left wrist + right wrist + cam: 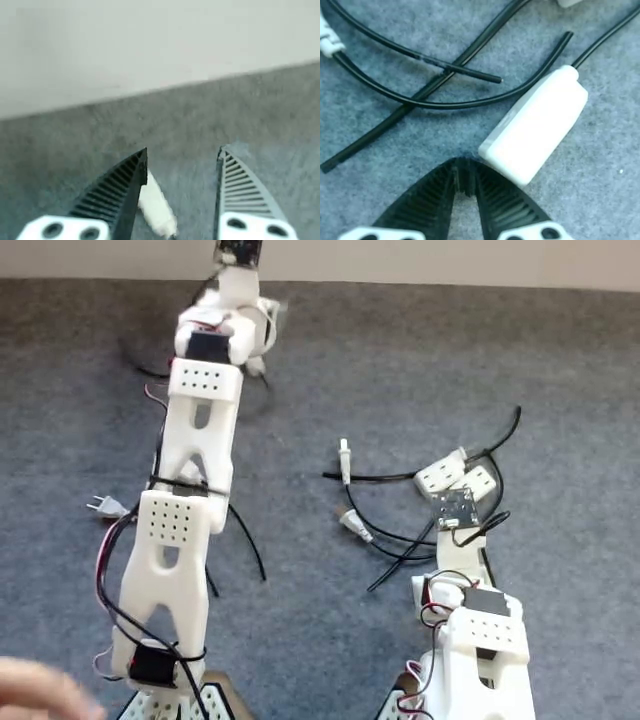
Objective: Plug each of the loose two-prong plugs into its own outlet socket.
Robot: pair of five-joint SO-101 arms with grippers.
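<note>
Looks barely begun: shows no plug seated anywhere. Finds two white outlet sockets point(440, 476) lying side by side, right of the bench's middle, among tangled black cords point(380, 478). Finds a loose plug point(345, 455) and a second plug point(355, 526) near the middle of the bench, apart from the sockets, and a third plug point(103, 505) toward the left edge, prongs bare.

Shows the right pincer point(466, 172) clenched on nothing, tips together, just beside one socket block point(535, 125). Shows the left pincer point(183, 150) released, jaws spread wide, up by the far edge, above a small white piece point(156, 210) lying on the bench; could be another plug, cannot tell for sure.

Leaves, on this judgement, every plug to be picked up, lined up with a socket and pushed home.

Shows a grey, felt-like covering over the bench point(560, 360) and a pale, plain wall point(150, 45) rising behind the far edge.
</note>
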